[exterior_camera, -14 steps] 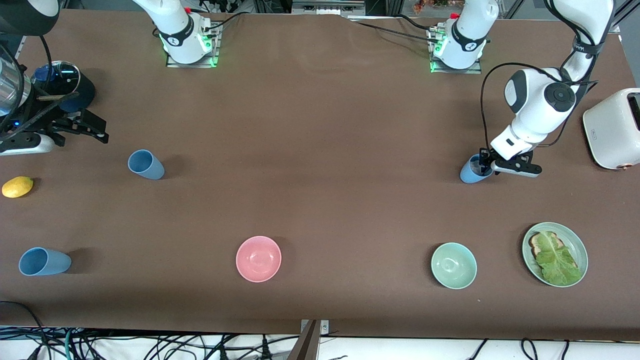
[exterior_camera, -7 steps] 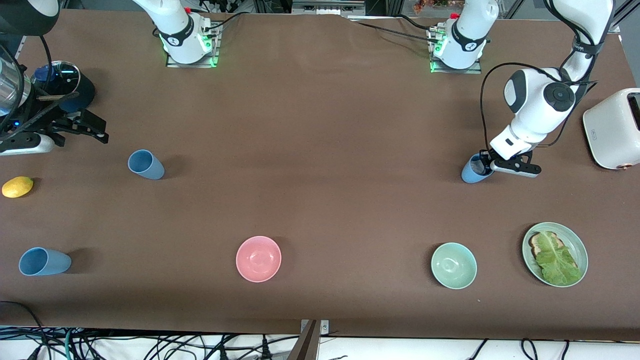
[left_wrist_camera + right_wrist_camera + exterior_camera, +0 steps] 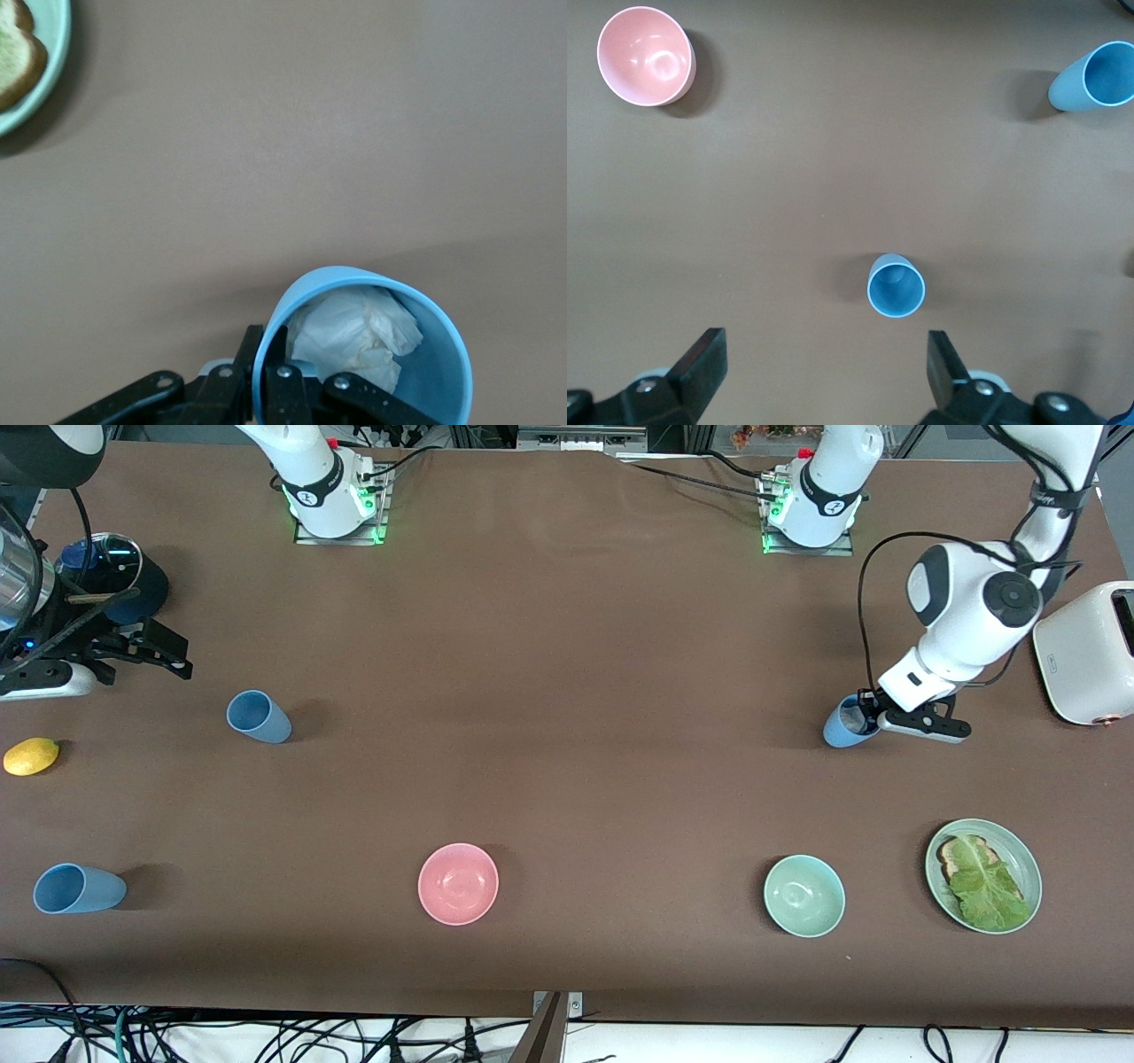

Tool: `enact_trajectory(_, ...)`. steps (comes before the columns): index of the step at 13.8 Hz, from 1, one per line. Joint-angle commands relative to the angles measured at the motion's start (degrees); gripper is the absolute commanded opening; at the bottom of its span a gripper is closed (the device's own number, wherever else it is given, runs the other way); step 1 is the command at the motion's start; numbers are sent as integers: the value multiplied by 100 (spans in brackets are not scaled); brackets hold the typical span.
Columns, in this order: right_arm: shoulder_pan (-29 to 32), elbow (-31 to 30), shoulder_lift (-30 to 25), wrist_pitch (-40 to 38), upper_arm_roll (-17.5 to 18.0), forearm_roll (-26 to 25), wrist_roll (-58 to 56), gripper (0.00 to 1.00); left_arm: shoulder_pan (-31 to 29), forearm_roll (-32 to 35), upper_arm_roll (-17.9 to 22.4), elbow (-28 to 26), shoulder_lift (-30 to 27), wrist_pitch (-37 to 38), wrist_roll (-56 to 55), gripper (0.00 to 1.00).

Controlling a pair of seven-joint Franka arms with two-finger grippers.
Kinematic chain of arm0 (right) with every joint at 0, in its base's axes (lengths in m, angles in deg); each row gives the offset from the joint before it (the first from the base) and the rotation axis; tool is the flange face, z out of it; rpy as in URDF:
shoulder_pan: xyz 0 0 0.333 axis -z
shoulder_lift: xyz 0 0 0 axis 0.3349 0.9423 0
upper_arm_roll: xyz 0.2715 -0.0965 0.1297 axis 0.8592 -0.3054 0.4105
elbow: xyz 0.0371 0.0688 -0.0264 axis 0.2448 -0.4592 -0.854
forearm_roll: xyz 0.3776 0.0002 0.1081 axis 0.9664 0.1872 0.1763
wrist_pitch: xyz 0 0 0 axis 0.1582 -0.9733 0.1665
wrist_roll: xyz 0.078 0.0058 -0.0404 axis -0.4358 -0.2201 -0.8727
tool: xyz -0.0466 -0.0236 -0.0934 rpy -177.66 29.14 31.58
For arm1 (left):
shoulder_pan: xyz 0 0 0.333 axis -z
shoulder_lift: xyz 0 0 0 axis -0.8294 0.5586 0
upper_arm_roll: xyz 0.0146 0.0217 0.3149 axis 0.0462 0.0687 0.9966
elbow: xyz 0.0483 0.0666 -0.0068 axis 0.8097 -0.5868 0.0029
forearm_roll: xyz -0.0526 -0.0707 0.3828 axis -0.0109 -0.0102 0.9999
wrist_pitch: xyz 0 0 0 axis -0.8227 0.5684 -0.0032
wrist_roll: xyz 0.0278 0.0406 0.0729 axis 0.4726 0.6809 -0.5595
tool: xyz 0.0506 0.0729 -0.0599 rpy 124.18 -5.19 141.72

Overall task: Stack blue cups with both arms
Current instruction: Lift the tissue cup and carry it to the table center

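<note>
We record: left tool [image 3: 873, 717] clamped on the rim of a paper-stuffed blue cup [image 3: 844, 725]; right tool [image 3: 824, 359] spread wide above another blue cup [image 3: 896, 285] on the desk [image 3: 567, 691].

— Take the table as a dial, twelve at the arms' bases. What sits at three?
— A cup [image 3: 843, 726] with crumpled paper [image 3: 354, 332] in it, and the left gripper [image 3: 866, 713] clamped on its rim. The toaster [image 3: 1085, 655] is at two. A plate [image 3: 1028, 850] at four carries toast [image 3: 950, 856] under lettuce [image 3: 988, 886].
— And nine?
— A second cup [image 3: 257, 716], with the lemon [image 3: 31, 755] farther out. A third cup [image 3: 78, 888] is at eight, one bowl [image 3: 458, 883] at six, another bowl [image 3: 803, 895] at five. The right gripper [image 3: 173, 651] hangs over ten.
</note>
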Motion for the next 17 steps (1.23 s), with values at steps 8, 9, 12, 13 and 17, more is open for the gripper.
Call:
enact_trajectory(8,32,-51,-44,23,27,-23,62,100,121,124,9,3290,-93,4667,36,0)
enact_trajectory(9,32,-51,-44,31,27,-14,71,100,121,124,1,3449,-85,4809,27,0)
enact_trajectory(12,49,-42,8,22,27,-49,53,100,269,124,-35,3591,-23,4863,-78,0)
enact_trajectory(13,84,-42,34,22,27,-41,44,100,340,124,-35,3626,-6,4854,-209,0)
enact_trajectory(17,181,-33,17,-65,27,-14,18,100,516,116,-437,3950,152,4863,-1113,0)
